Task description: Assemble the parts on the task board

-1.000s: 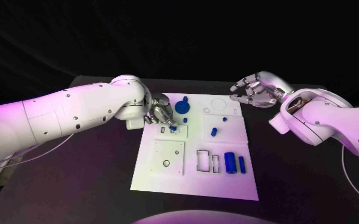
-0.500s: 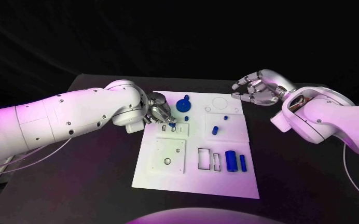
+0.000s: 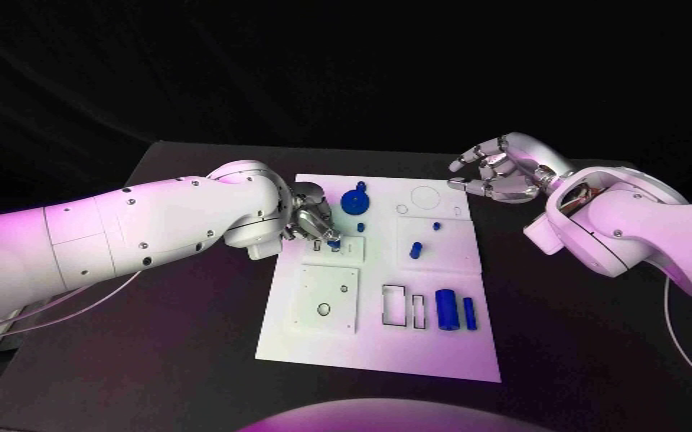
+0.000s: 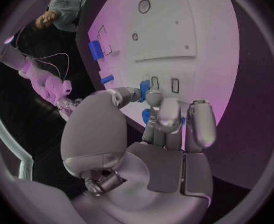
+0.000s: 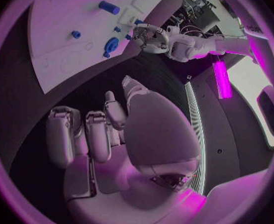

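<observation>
Left hand pinches a small blue plastic part over slots at 10 o'clock on the white flat task board. Keep it upright, align with slot, press straight down. Right hand at 2 o'clock, off-board, loosely curled, grasping nothing.

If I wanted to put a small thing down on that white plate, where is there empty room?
The task board's near strip, below the two blue cylinders and slots, is bare. The far right corner holds only outlined shapes. The far left is crowded: the left hand works beside the blue disc part.
</observation>
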Robot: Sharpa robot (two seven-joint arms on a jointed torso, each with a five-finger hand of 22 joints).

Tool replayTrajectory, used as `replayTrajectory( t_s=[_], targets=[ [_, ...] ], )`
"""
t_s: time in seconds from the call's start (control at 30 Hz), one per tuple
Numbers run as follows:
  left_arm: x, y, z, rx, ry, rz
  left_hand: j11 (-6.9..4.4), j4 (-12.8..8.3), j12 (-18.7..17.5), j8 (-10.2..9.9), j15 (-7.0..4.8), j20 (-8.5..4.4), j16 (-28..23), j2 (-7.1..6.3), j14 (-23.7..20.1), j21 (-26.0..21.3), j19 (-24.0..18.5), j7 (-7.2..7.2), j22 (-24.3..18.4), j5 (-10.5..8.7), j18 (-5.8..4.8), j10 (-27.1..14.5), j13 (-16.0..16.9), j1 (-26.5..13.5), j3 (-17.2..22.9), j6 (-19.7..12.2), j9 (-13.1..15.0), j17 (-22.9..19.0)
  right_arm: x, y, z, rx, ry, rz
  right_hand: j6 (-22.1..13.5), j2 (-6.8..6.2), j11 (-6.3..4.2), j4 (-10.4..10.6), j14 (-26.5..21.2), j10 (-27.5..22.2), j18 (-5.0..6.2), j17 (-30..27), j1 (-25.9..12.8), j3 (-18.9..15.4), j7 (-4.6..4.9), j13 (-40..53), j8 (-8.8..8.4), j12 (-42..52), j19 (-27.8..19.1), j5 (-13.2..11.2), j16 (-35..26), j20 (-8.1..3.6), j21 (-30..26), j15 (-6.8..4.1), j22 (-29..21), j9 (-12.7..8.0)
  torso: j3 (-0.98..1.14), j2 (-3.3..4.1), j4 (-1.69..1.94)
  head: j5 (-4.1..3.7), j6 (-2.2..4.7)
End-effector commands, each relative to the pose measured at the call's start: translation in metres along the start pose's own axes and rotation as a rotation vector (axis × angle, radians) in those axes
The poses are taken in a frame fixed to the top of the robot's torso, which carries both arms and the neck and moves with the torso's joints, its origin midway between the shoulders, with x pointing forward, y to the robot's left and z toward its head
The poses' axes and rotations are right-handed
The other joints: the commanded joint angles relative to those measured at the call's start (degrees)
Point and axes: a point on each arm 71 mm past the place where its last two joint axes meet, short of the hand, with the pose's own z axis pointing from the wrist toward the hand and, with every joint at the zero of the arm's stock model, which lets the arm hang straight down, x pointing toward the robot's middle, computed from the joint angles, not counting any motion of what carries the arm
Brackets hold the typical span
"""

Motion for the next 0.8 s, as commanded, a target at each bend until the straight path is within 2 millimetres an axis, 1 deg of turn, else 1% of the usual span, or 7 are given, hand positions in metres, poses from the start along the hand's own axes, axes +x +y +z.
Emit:
replayTrajectory(
  t_s=[0.03,0.57,0.63,0.8],
  targets=[
    [0.0012,-0.0027,0.0012,0.005,-0.03,0.061,0.01,-10.85,-0.28,0.43,-0.4,-0.39,-0.37,0.57,0.18,0.1,-0.17,-0.15,-0.01,0.37,-0.56,0.21,-0.28,-0.17,11.02,0.43,1.31,0.07,0.001,0.0004,-0.0001,-0.006,0.008,-0.004,0.49,-0.03,-0.05,0.29,4.12,-0.37,0.78,6.64,-0.08,0.01,-0.09,-0.09,0.39,-0.3,-0.2,0.32,-0.38,0.02,-0.28,-0.35,8.44,-0.07,-0.03,0.06,-0.08,0.13,-0.02],
    [0.0038,-0.0032,0.0047,-0.002,-0.033,0.097,-0.1,-10.89,-0.02,0.8,-0.47,-0.45,-0.38,0.64,0.2,0.15,-0.05,-0.28,0.16,0.36,-0.59,0.5,-0.11,-0.54,11.1,0.43,1.6,0.09,0.0014,0.0007,-0.0002,-0.008,0.008,-0.004,0.49,0.0,-0.06,0.3,4.12,-0.34,0.78,6.64,-0.1,0.01,-0.1,-0.07,0.4,-0.28,-0.2,0.47,-0.39,0.01,-0.29,-0.36,8.44,-0.09,-0.07,0.06,0.0,-0.01,-0.09],
    [0.004,-0.0029,0.0048,-0.004,-0.03,0.101,-0.12,-10.9,0.02,0.87,-0.49,-0.46,-0.36,0.67,0.21,0.19,0.02,-0.31,0.26,0.37,-0.61,0.55,-0.1,-0.58,11.13,0.43,1.65,0.12,0.0014,0.0006,-0.0002,-0.008,0.008,-0.004,0.49,0.0,-0.06,0.3,4.12,-0.34,0.78,6.64,-0.1,0.01,-0.1,-0.07,0.4,-0.28,-0.2,0.47,-0.39,0.01,-0.29,-0.36,8.44,-0.09,-0.09,0.08,-0.03,-0.3,-0.13],
    [0.0049,-0.0021,0.0051,-0.009,-0.014,0.116,-0.15,-10.92,-0.08,0.97,-0.51,-0.48,-0.37,0.76,0.22,0.26,0.13,-0.34,0.42,0.38,-0.65,0.54,-0.29,-0.66,11.22,0.41,1.73,0.11,0.0014,0.0004,-0.0003,-0.007,0.008,-0.004,0.49,0.0,-0.06,0.3,4.12,-0.34,0.78,6.64,-0.1,0.01,-0.1,-0.07,0.4,-0.28,-0.2,0.47,-0.39,0.01,-0.29,-0.36,8.44,-0.09,-0.08,0.08,0.02,-0.32,-0.15]
  ],
)
